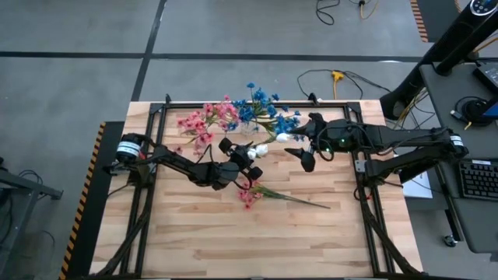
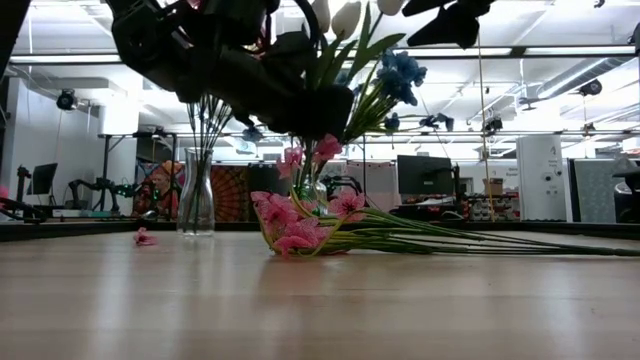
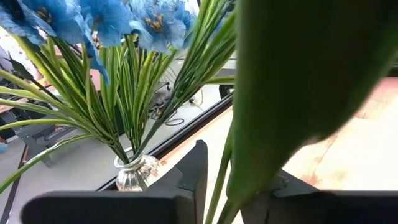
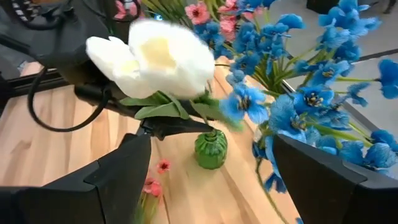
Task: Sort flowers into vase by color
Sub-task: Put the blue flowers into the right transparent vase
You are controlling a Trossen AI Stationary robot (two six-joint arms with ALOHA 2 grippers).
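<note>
My left gripper (image 1: 247, 158) is over the middle of the table, shut on a white flower (image 4: 155, 56) with broad green leaves (image 3: 292, 74). The blossoms (image 1: 262, 149) point toward my right gripper (image 1: 302, 158), which is raised and open a short way to their right, touching nothing. At the far edge, pink flowers (image 1: 206, 120) stand in one glass vase (image 2: 196, 195) and blue flowers (image 1: 261, 109) in another (image 3: 134, 174). A pink sprig (image 1: 250, 194) lies flat on the table, its stem (image 1: 303, 202) running right. My left gripper pinches the white flower's green stem (image 3: 219, 193) between its two fingers, a little below the blossoms. The fingers come nearly level from the table's left. The flower is lifted clear of the table and slants up, blossoms (image 2: 335, 15) above the gripper.
A single loose pink blossom (image 2: 143, 237) lies on the wood near the pink vase. Black frame rails (image 1: 359, 155) run along the table's left, right and far sides. The near half of the table (image 1: 249, 241) is bare wood.
</note>
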